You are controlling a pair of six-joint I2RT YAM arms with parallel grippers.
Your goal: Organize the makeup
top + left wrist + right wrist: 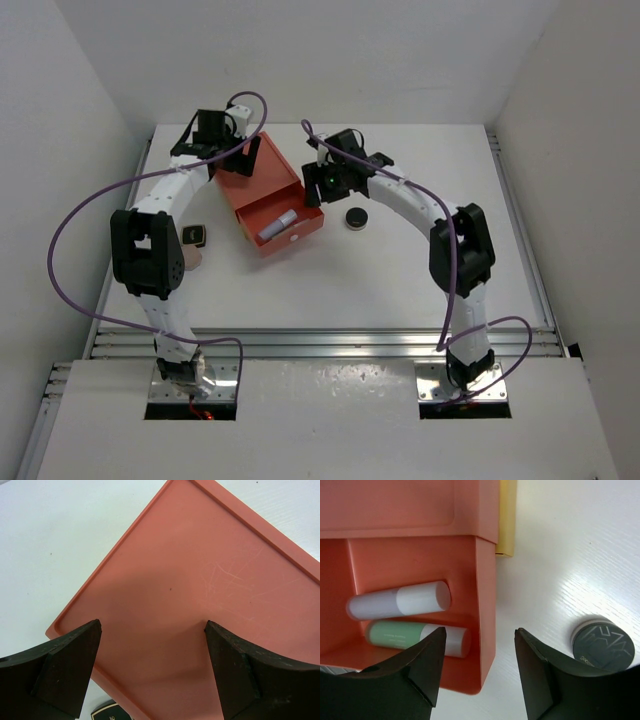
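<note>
A white table (400, 290) carries everything, and both arms are bent over its far half. The left arm (150, 250) is reached to the far-left corner of the coral-red drawer box (255, 175). The right arm (440, 220) is curved toward the box's right side.

The left gripper (151, 630) is held over the box's flat top. Its fingers are spread wide and nothing is held between them. The right gripper (480, 632) is placed above the corner of the pulled-out drawer (487, 605). Its jaws are partly open and the drawer's side wall is seen in the gap, but it is not gripped. A yellow part (506, 517) is seen behind the box.

Inside the drawer a white tube (400, 602) and a pale-green tube (415, 637) are laid side by side. The green one is partly hidden by a finger. The black round compact (602, 645) is left on the table, right of the drawer. Beside the left arm a small dark square case (197, 236) is lying. Just below it a peach puff (194, 258) is half covered by the arm.
</note>
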